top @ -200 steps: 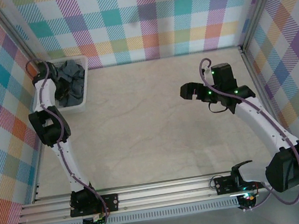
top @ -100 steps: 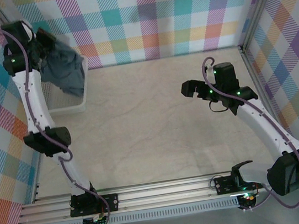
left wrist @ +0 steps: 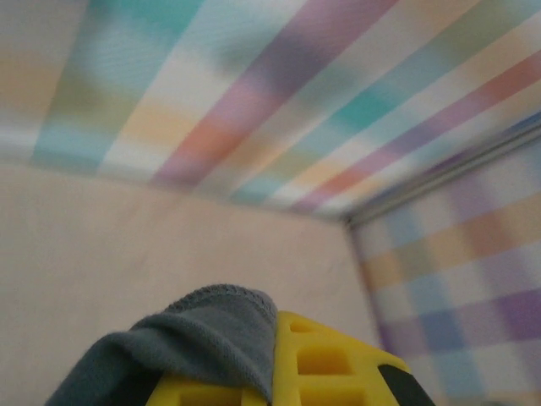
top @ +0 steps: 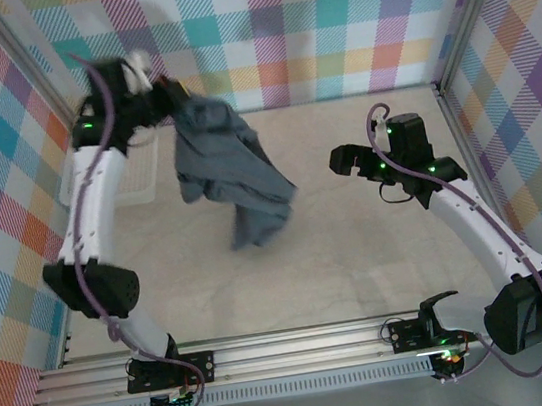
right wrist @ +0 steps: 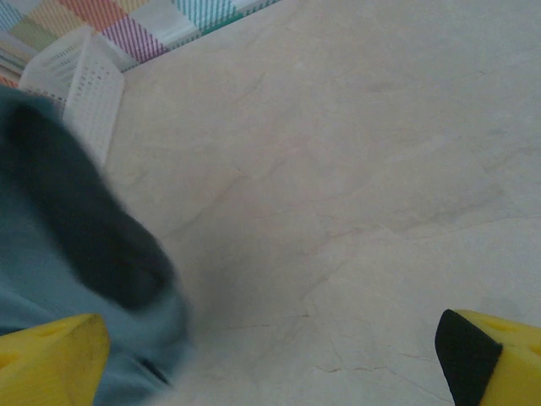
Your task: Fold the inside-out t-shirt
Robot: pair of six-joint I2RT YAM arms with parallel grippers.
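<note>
Slate-grey t-shirt (top: 232, 173) hanging from clenched left gripper (top: 167, 94) above table (top: 360, 261), right gripper (top: 344, 165) spread wide

Across the centre and lower frame the pale marbled tabletop (top: 342, 274) lies open. At upper left, a hanging dark slate-grey soft t-shirt (top: 231, 168) and a white plastic lattice basket (right wrist: 84, 80) stand in the way.

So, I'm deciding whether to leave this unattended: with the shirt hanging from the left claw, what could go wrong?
The left claw pinches a small fold of the shirt. The wrist view shows little fabric caught, so it may slip out.
The shirt hangs bunched, so it could land crumpled on the table.
Its lower end hangs close to the open right claw and might snag.
</note>
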